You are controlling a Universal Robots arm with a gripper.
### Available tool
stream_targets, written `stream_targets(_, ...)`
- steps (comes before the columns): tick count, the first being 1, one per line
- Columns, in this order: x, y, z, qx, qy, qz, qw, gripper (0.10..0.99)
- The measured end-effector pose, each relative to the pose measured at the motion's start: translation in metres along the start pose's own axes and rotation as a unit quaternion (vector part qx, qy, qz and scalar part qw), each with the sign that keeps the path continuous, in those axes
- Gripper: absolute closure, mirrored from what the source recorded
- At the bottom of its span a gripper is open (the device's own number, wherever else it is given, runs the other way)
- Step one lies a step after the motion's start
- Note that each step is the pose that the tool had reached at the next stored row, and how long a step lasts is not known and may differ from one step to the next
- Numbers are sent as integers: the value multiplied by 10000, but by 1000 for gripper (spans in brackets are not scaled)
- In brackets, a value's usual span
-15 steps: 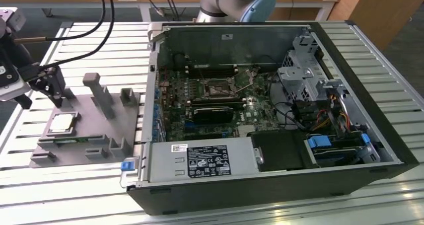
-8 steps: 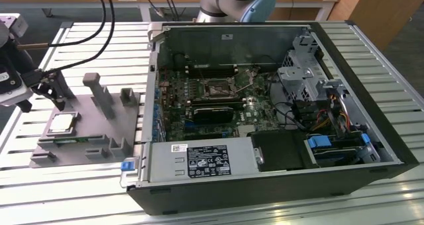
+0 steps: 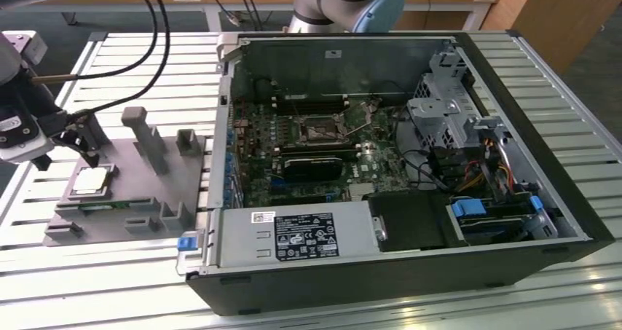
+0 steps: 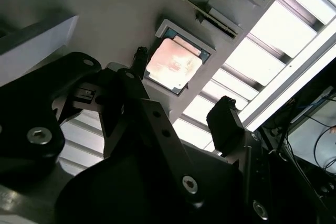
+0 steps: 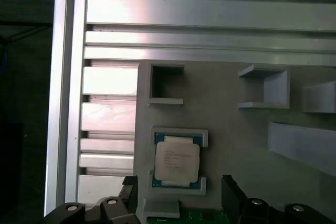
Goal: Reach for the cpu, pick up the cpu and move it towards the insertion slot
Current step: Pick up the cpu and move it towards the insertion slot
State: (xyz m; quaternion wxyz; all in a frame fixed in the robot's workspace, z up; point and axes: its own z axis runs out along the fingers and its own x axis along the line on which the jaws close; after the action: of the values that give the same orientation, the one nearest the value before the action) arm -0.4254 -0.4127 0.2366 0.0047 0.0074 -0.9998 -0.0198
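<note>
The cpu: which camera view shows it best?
The first wrist view: the cpu is seen whole and flat-on in its grey holder. In the second wrist view the cpu is tilted and glare-washed; in the exterior view it is small, at the exterior view's left.

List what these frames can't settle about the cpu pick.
Exterior view: insertion slot too small to show how its lever stands.
Both wrist views: they look down along the open fingers, so the gripper height over the cpu is unreadable.
Second wrist view: cpu top washed out by glare, no markings legible.
First wrist view: green board beside the cpu cut off by the frame edge.
</note>
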Motion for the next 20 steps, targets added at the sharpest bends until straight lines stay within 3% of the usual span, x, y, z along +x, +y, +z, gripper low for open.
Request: stream_targets(20, -9, 25, 357, 0, 4, 2, 10000, 353)
